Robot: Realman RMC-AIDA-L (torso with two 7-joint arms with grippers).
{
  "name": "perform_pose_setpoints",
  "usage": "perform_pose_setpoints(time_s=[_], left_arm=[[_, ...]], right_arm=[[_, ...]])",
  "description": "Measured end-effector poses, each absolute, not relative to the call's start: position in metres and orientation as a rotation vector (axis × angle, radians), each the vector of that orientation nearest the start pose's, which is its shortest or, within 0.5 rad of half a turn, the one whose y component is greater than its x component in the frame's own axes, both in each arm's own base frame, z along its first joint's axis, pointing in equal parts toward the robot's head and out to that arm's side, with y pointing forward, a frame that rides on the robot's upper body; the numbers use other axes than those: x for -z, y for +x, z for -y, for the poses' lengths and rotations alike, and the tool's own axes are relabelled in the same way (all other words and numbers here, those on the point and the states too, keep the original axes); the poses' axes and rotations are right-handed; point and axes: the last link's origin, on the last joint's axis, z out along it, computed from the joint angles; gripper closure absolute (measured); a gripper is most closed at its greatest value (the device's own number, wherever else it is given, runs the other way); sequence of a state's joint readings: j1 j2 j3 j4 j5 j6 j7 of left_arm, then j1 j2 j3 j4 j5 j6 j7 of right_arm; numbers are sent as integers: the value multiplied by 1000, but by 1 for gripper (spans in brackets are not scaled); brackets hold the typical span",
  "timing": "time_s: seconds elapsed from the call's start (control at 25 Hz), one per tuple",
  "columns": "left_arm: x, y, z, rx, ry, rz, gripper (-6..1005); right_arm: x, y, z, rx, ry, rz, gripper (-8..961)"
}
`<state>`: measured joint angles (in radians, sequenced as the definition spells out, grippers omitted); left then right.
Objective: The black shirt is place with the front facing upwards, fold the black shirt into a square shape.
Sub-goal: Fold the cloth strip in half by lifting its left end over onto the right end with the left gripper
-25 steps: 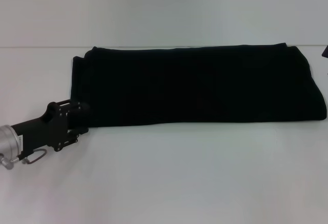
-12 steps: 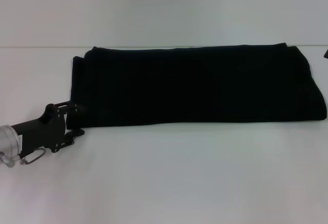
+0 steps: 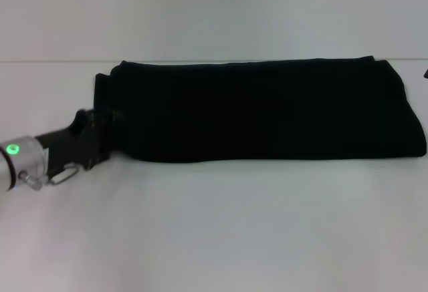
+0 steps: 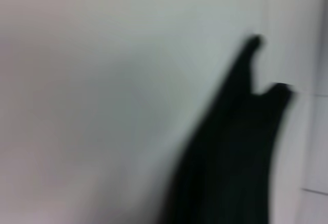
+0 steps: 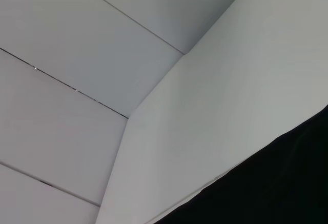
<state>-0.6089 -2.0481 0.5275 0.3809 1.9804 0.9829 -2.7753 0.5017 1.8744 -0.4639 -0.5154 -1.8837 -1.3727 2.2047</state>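
Note:
The black shirt (image 3: pixel 267 111) lies on the white table (image 3: pixel 214 225) as a long band running left to right. Its print and neck label are hidden. My left gripper (image 3: pixel 101 130) is at the band's left end, near its front corner, and its black tip merges with the cloth. The left wrist view shows a blurred strip of the shirt (image 4: pixel 230 157) on the table. The right wrist view shows a corner of the shirt (image 5: pixel 277 183). Only a dark sliver of my right gripper (image 3: pixel 426 73) shows at the right edge of the head view, beside the shirt's right end.
The table's far edge (image 3: pixel 53 61) runs just behind the shirt, with a pale wall (image 3: pixel 214 11) beyond it. White table surface lies in front of the shirt. The left arm's wrist (image 3: pixel 20 158) shows a green light.
My left gripper has moved toward the table's far edge and slightly right, from the table in front of the shirt's left corner onto the shirt's left end. The shirt's left front corner has shifted a little.

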Motion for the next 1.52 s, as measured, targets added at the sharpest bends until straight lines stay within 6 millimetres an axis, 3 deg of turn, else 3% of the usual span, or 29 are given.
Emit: perform_pose_setpoints(time_s=[0.16, 0.64, 0.92, 1.28, 1.52], left_arm=[[3, -305, -387, -1348, 1523, -2703, 368], [16, -331, -368, -1151, 1447, -2876, 366], [17, -329, -381, -1142, 1474, -2931, 366], [25, -307, -401, -1119, 1568, -2902, 367], [27, -303, -404, -1105, 1594, -2902, 367]], right_arm=[[-106, 334, -360, -1044, -1849, -1714, 39], [-103, 335, -362, -1031, -1842, -1721, 39], [-101, 335, -362, -1032, -1840, -1726, 38], [-101, 336, -360, -1031, -1838, -1729, 38], [-101, 336, -360, -1034, -1840, -1729, 38]])
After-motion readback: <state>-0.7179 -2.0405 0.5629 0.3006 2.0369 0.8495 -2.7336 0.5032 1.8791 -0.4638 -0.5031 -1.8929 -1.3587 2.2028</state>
